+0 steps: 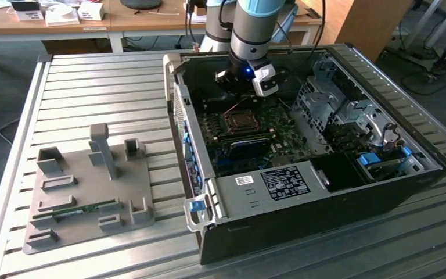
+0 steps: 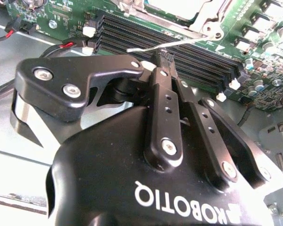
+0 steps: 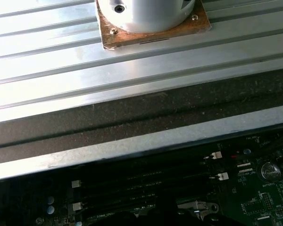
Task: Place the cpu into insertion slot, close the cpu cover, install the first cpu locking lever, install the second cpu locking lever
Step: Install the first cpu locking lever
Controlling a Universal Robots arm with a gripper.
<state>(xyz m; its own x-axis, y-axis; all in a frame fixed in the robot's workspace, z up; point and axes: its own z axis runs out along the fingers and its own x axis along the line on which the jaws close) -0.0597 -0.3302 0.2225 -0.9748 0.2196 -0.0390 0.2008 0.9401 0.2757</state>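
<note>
Your black gripper (image 2: 163, 57) holds its jaws together just beside the thin silver locking lever (image 2: 193, 39), evidently to push, not grasp; the silver cpu cover frame (image 2: 179, 22) appears shut.

Robotics lab or workshop. Evidence: ribbed aluminium desk (image 1: 91, 87) carrying an open computer case (image 1: 285, 232) beneath the tool (image 2: 163, 56); grey jig block (image 1: 83, 174) well to one side of it; wooden desks (image 1: 130, 22) and floor cables (image 1: 432, 75) beyond.

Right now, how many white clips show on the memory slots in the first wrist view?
4 white clips: two near the round battery, two at the slots' other end; more may be hidden.
</note>
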